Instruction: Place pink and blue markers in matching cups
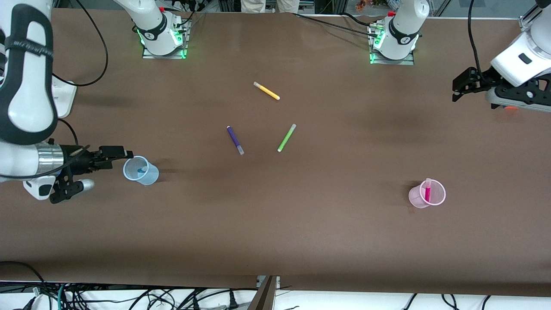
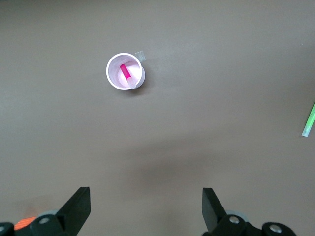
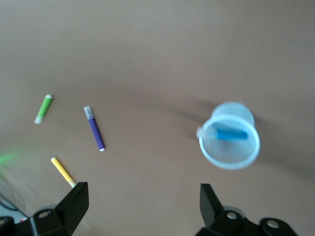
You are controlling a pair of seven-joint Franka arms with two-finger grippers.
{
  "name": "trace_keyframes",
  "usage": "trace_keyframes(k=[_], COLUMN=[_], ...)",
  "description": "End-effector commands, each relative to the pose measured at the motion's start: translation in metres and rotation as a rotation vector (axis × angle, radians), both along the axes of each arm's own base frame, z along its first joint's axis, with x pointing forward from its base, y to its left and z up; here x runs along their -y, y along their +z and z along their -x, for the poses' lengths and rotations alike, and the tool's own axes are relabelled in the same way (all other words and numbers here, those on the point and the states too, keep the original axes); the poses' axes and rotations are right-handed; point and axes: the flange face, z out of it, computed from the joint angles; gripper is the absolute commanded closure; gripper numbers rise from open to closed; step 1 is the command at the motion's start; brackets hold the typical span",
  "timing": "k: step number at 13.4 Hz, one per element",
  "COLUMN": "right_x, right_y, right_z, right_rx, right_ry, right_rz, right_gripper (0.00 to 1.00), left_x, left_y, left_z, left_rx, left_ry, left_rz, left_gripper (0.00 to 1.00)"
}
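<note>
My right pincer (image 1: 129,153) gapes wide, empty, beside the pale blue translucent cup (image 1: 141,171); left pincer (image 1: 457,91) wide, empty, near the desk (image 1: 301,224) edge

Even overhead light on the matte brown table (image 1: 301,224), no glare. Soft diffuse shadows smear beside the translucent pale blue plastic cup (image 1: 141,171) and under the arms. Right wrist view is motion-blurred, with a green glow at its edge; left wrist view sharp.

Pink marker (image 1: 427,192) is stood in upright pink cup (image 1: 427,194); blue marker (image 1: 140,170) is seen inside upright blue cup (image 1: 141,171)
</note>
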Motion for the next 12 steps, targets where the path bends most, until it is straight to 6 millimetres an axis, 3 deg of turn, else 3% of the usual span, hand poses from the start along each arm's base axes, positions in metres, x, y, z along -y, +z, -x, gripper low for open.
trace_keyframes(k=[1,4,5,8,10,12], right_x=[-0.008,-0.026,-0.014,0.027,0.042,0.046], right_y=[0.026,0.064,0.071,0.11,0.135,0.16], right_z=[0.046,0.099,0.115,0.133,0.143,0.151], right_rx=[-0.044,-0.019,-0.017,0.055,0.105,0.148], right_ry=[-0.088,-0.074,-0.087,-0.147,-0.133,-0.135], right_rz=[0.151,0.256,0.257,0.287,0.408,0.423], right_gripper=[0.0,0.0,0.0,0.0,0.0,0.0], left_x=[-0.002,-0.001,0.001,0.014,0.016,0.021], left_y=[0.004,-0.003,-0.006,-0.007,-0.007,-0.007], left_z=[0.002,0.005,0.002,0.002,0.002,0.003], left_rx=[-0.015,-0.056,-0.06,-0.062,-0.059,-0.06], left_ry=[-0.004,0.064,0.062,0.043,0.05,0.042], left_rz=[-0.02,-0.014,-0.01,-0.013,-0.015,-0.02], left_gripper=[0.0,0.0,0.0,0.0,0.0,0.0])
